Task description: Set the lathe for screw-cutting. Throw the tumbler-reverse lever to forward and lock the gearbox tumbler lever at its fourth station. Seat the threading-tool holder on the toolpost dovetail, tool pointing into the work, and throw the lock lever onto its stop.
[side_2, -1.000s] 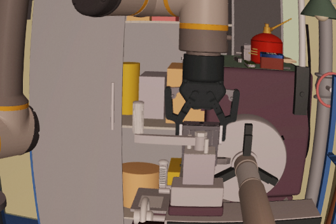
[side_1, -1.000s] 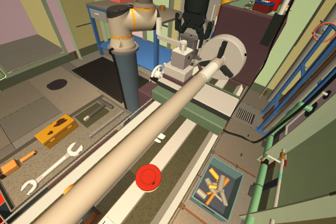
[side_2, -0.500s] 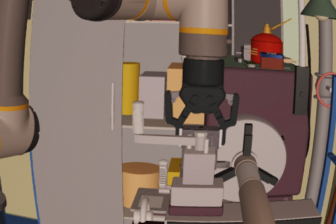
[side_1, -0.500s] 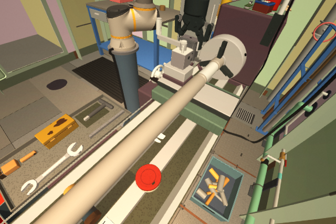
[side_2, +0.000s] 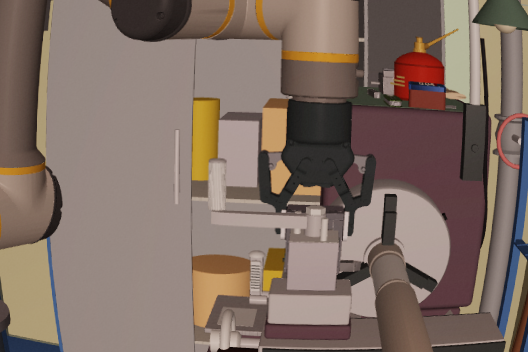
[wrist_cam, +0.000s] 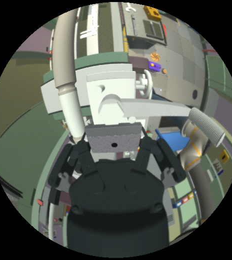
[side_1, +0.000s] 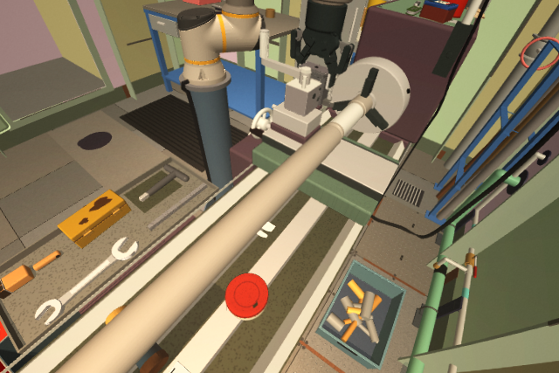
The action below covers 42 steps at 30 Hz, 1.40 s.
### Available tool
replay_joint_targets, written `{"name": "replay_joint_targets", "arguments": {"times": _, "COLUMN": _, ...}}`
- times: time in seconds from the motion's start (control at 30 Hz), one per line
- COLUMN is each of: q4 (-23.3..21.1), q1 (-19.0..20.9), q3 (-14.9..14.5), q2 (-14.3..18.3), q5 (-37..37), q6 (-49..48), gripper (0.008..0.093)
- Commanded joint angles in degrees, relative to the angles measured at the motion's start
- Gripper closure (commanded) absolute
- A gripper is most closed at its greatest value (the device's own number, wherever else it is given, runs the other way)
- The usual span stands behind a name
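Note:
My gripper (side_1: 319, 72) (side_2: 315, 216) (wrist_cam: 114, 145) points straight down and grips the grey threading-tool holder (wrist_cam: 114, 138) (side_1: 316, 73) by its two sides. I hold the holder against the far face of the pale toolpost block (side_1: 303, 97) (side_2: 311, 262) (wrist_cam: 111, 100). The lock lever (side_2: 260, 217) (wrist_cam: 158, 110) (side_1: 280, 64) reaches sideways from the top of the toolpost and ends in an upright knurled handle (side_2: 217, 183) (wrist_cam: 206, 126). The tool tip is hidden. The workpiece bar (side_1: 225, 224) (wrist_cam: 64, 65) runs from the chuck (side_1: 377, 89) (side_2: 400, 241) beside the toolpost.
The chuck jaws (side_1: 372, 80) stand close beside my fingers. The maroon headstock (side_1: 406, 53) rises behind. The robot's pedestal (side_1: 212, 134) stands on the other side of the carriage. A handwheel (side_1: 262, 121) juts from the cross-slide. Wrenches and a tool tray lie on the floor mat (side_1: 90, 242).

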Motion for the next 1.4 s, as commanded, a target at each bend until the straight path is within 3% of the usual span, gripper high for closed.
{"name": "replay_joint_targets", "arguments": {"times": 0.0, "q4": -0.19, "q1": 0.00, "q3": -0.22, "q2": -0.10, "q5": 0.00, "q6": 0.00, "gripper": 0.0934}}
{"name": "replay_joint_targets", "arguments": {"times": 1.37, "q4": -1.85, "q1": 0.00, "q3": 0.73, "q2": 0.62, "q5": 0.00, "q6": 0.00, "gripper": 0.0934}}
